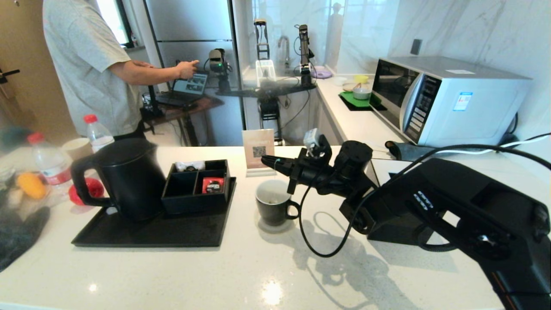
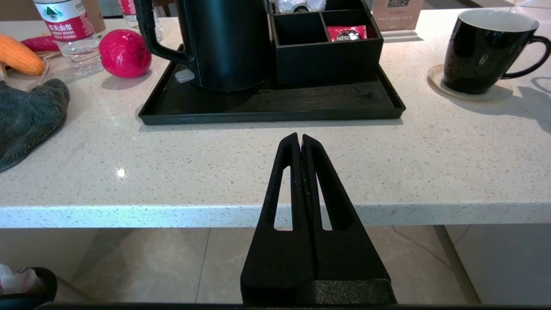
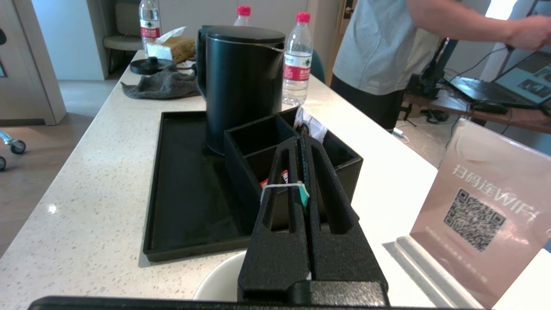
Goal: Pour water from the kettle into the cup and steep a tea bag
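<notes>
My right hand (image 1: 266, 160) hovers just above the glossy black cup (image 1: 273, 206) on the speckled stone bench (image 1: 258, 275), its ribbed fingers pinched on a thin white string with a teal tag (image 3: 303, 194). The matte, tapered kettle (image 1: 125, 176) stands on the flat black tray (image 1: 172, 232) well to the cup's left. My left hand (image 2: 300, 140) hangs closed and empty off the bench's near edge.

The cup (image 3: 217, 280) shows only a sliver of white rim in the right wrist view, tucked behind the right gripper (image 3: 301, 140). In the left wrist view the kettle (image 2: 224, 43) runs off the frame, lid unseen. Whether the cup holds water can't be told. The person's (image 1: 86, 64) head is cut off.
</notes>
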`<state>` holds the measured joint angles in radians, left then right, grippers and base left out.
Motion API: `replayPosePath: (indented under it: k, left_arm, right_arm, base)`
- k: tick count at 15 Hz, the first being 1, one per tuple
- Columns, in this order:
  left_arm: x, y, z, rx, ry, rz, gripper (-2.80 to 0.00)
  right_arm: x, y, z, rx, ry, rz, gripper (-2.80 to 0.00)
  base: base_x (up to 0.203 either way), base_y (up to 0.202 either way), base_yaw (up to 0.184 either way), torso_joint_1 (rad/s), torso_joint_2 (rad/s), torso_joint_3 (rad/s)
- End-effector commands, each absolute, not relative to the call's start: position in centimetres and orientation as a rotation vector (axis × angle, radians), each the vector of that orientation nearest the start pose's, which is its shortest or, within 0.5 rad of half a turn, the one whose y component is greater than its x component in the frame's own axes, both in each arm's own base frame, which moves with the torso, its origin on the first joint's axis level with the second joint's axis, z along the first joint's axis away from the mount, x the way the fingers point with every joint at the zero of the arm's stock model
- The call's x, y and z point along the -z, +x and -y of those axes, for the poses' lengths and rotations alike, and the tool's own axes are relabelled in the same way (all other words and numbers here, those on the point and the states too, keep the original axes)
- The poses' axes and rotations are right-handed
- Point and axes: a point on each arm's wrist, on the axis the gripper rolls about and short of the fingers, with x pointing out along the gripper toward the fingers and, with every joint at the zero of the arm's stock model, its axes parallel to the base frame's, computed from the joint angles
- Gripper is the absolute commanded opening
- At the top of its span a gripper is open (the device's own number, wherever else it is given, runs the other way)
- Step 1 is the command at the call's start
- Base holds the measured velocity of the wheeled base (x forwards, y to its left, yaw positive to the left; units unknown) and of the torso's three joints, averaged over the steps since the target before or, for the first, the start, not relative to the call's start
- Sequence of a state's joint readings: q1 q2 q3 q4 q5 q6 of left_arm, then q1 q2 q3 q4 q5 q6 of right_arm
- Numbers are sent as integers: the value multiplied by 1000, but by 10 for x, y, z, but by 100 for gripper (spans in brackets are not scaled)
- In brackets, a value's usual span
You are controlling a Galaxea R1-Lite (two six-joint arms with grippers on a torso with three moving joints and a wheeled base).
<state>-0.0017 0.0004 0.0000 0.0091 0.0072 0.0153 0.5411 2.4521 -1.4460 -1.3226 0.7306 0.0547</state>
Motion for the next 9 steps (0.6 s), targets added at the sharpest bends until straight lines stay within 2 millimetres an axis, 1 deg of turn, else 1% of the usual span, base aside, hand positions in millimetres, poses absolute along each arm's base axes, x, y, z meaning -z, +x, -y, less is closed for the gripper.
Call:
replayPosePath:
  k: [1,4,8,9]
  left_arm:
    - [-75,-23,0,-6,15,-9,-280]
    - [-75,-23,0,-6,15,-9,-280]
    - [-75,-23,0,-6,15,-9,-280]
    - [-75,-23,0,-6,15,-9,-280]
  right_arm:
    - [-118,406,-261,-1269,12,329,-280]
    - [-146,409,-257,-1256,4,409,-280]
    - [-197,410,-253,-1241,-4,518,-280]
    - [-207,409,-253,-1239,-5,530,-280]
  base:
    - [0,0,0,0,0,0]
    - [0,0,0,0,0,0]
    - [0,0,0,0,0,0]
    - [0,0,0,0,0,0]
